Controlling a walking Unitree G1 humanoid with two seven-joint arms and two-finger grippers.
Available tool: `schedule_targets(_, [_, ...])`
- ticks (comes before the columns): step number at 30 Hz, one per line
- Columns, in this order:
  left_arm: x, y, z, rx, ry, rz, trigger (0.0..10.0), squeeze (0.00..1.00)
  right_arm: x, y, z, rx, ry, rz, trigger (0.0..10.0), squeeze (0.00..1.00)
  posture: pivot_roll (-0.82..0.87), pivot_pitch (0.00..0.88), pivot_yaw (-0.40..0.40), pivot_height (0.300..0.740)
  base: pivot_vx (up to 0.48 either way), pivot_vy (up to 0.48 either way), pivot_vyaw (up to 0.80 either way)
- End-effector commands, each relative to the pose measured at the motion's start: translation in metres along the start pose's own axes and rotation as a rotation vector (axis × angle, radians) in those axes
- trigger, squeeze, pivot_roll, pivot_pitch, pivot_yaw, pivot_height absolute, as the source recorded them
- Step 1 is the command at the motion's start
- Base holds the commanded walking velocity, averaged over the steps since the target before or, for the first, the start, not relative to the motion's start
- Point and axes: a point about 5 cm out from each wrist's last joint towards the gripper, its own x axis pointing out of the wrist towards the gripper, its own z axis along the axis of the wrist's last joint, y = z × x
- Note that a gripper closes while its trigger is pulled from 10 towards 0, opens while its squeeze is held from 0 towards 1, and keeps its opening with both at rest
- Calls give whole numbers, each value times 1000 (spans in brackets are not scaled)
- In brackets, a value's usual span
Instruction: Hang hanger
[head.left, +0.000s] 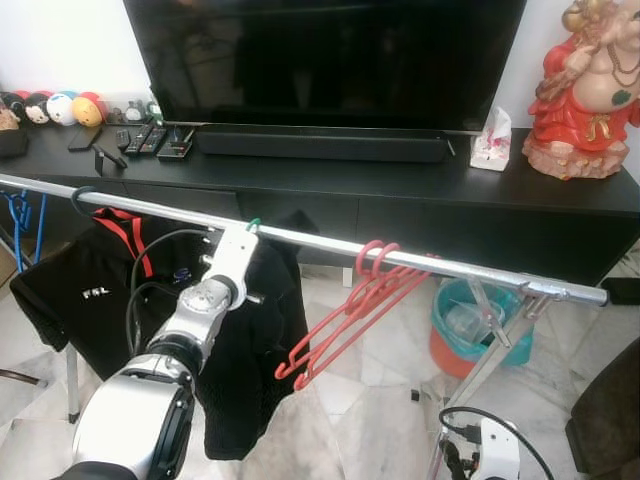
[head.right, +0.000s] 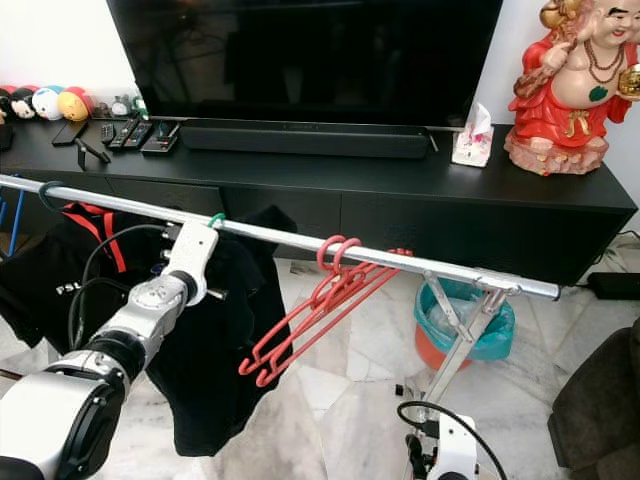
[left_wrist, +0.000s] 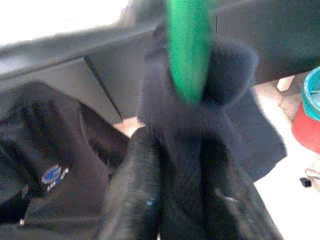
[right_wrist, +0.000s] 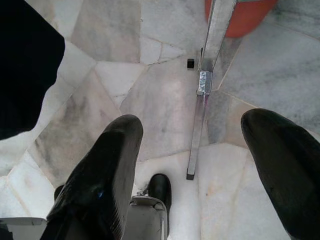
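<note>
A silver rail (head.left: 450, 265) of a clothes rack runs across in front of me. My left gripper (left_wrist: 182, 195) is raised to the rail and shut on the collar of a black garment (head.left: 255, 340), which sits on a green hanger (left_wrist: 187, 50). The green hook (head.left: 254, 225) rests at the rail, just above my wrist. Several red hangers (head.left: 345, 310) hang further right on the same rail. My right gripper (right_wrist: 200, 165) hangs low over the marble floor, fingers (right_wrist: 100, 180) wide apart and holding nothing.
A black shirt with red trim (head.left: 95, 275) hangs at the rail's left. Behind stand a black TV console (head.left: 400, 180), a TV (head.left: 320, 60), a red statue (head.left: 585, 90) and a tissue box (head.left: 492, 140). A teal and orange bin (head.left: 470, 325) sits by the rack leg (right_wrist: 205, 85).
</note>
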Motion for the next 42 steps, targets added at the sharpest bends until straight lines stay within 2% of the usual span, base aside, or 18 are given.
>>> schedule_targets(1, [-4,5,-15,-15,51,24,10000,1000,0,-1,0,-1,1,-1,10000,0,-69,0,25,740,0,0,0])
schedule_targets(14, [-3,10,-3,-29,-18,47,10000,1000,0,0,2,-4,-3,4,10000,0,-59,0,22,740,0,0,0])
schedule_targets(17, [-5,15,1,-44,-63,52,10000,1000,1,0,2,-5,-3,6,10000,0,-58,0,22,740,0,0,0])
schedule_targets(20, [-6,15,8,-97,-144,19,10000,1000,1,0,2,-5,-2,7,10000,0,-56,0,21,740,0,0,0])
schedule_targets(23, [-10,15,7,-93,-179,-4,10000,1000,0,0,2,-5,-2,8,10000,0,-49,0,19,740,0,0,0])
schedule_targets(32, [-29,17,-18,-68,-205,-72,10000,1000,0,0,0,-6,2,14,10000,0,-33,0,13,740,0,0,0])
schedule_targets(36, [-46,22,-26,-56,-239,-76,10000,1000,0,0,0,-5,4,15,10000,0,-26,0,10,740,0,0,0])
schedule_targets(41, [-72,33,-32,-63,-288,5,10000,1000,-1,-1,-1,-7,4,15,10000,0,-18,0,6,740,0,0,0])
schedule_targets(42, [-77,33,-34,-69,-291,16,10000,737,-1,-1,-1,-7,4,14,10000,0,-16,0,7,740,0,0,0])
